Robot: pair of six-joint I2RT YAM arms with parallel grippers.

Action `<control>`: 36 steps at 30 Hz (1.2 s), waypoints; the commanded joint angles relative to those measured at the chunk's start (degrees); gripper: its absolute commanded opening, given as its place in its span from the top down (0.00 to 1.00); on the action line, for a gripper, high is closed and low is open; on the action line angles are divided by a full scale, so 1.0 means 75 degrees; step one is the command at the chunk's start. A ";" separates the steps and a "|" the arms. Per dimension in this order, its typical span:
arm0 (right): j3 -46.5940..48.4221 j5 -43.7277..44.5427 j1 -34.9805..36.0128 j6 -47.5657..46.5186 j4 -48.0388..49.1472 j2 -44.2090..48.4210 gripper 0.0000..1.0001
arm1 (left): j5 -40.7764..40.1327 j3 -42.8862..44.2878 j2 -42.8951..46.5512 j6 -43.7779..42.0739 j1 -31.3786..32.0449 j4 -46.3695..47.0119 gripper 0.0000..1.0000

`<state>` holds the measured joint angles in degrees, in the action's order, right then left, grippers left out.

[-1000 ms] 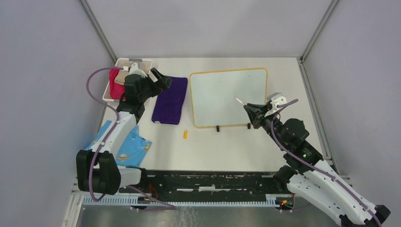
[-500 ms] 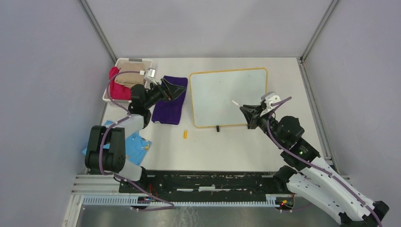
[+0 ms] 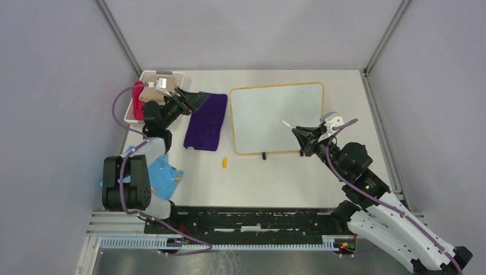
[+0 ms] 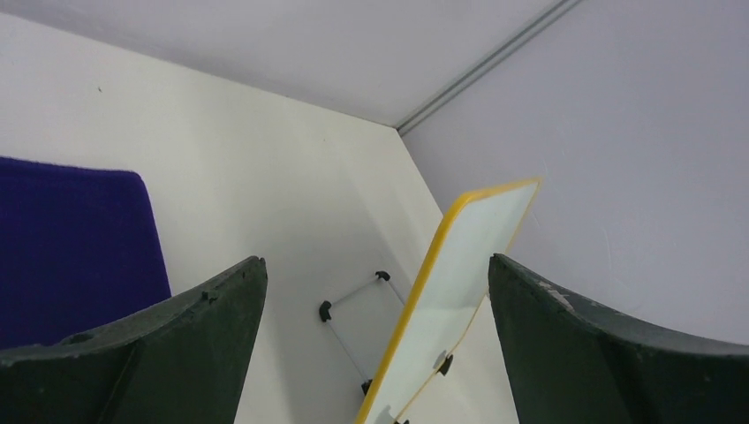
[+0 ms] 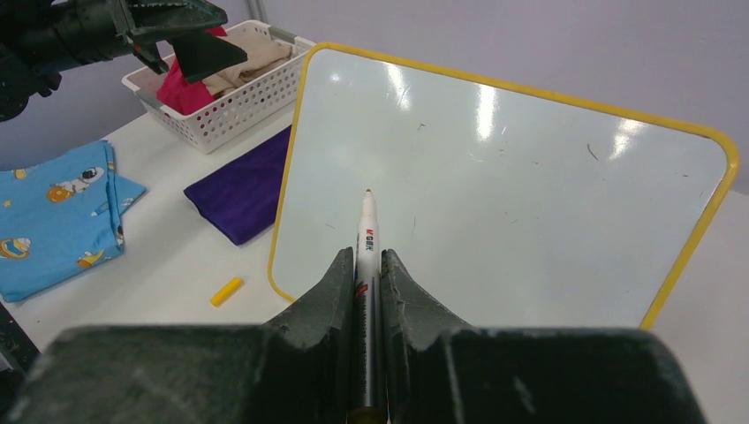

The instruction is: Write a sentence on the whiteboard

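The whiteboard [image 3: 269, 112] is found on the right half of the table [image 3: 275, 177], close to its far edge; it is propped at a tilt on two black feet and a wire stand, with its white face turned toward the near edge; glare and a few faint specks are seen on that face. The right gripper [image 3: 300, 133] is held just off the board's near right corner, in front of the face; its jaws are drawn nearly shut on a white marker [image 3: 286, 124], which is clamped by the barrel between both fingers [image 5: 331, 283]; the marker's reddish tip is pointed at the board and is seen over the middle of the face from above; whether tip and face touch cannot be told. The left gripper [image 3: 198, 98] is held well apart from the board, above the far end of a purple cloth [image 3: 205, 123] that is laid just left of the board; its jaws are spread wide and nothing is held between them; in the left wrist view the board is seen nearly edge-on between the two fingers. A white basket [image 5: 221, 124] of red and beige cloth is set in the far left corner; a blue printed cloth [image 3: 163, 179] is spread by the near left edge; a small yellow piece [image 3: 224, 162] is seen on the bare table near the board's near left corner.
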<state>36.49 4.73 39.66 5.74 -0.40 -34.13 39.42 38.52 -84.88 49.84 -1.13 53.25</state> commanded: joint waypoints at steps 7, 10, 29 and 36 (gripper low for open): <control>-0.0037 -0.0044 0.0041 0.0024 0.0523 0.0214 1.00 | -0.2296 0.1238 0.1693 -0.1888 0.0346 -0.4578 0.00; -0.0060 -0.0057 0.0055 0.0041 0.0543 0.0226 1.00 | -0.3562 0.0937 0.2346 -0.2592 0.0829 -0.4699 0.00; -0.0072 -0.0091 0.0055 0.0132 0.0708 -0.0048 1.00 | 0.0079 0.0415 0.0950 -0.2767 0.1428 -0.3268 0.00; 0.0042 -0.0250 0.0058 0.0190 0.0725 -0.0265 1.00 | 0.0920 0.1276 -0.0565 -0.2797 0.1779 -0.3322 0.05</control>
<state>34.96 3.81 39.77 6.39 2.39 -35.90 39.72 44.80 -85.71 30.74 12.19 23.09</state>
